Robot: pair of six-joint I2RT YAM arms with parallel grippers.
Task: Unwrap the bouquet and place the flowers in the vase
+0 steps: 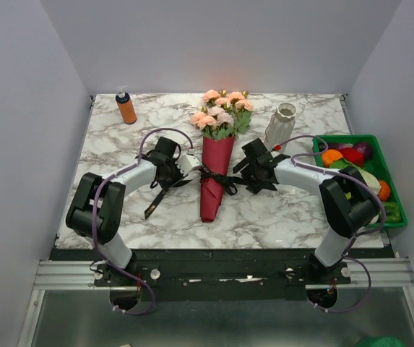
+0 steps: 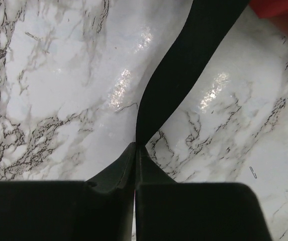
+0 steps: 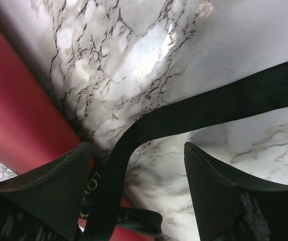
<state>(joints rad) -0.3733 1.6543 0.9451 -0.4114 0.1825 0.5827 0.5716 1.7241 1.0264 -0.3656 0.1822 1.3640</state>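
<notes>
Tabletop (image 1: 120, 152): white marble with grey veins, pale walls (image 1: 214, 43) around.
Bouquet (image 1: 216, 173): lying mid-tabletop, long axis near-to-far, roses (image 1: 221, 112) far, tip toward arms.
Left pincer (image 2: 135, 149): clamped on ribbon (image 2: 184, 75).
Right pincer (image 3: 137, 146): wide, ribbon crossing between.

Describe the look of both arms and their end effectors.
The left arm and right arm match: white links between bulky black joints, a thin lilac cable looping along each. The left end effector and right end effector are matt black, each with two wedge-shaped fingers. No markings show.
</notes>
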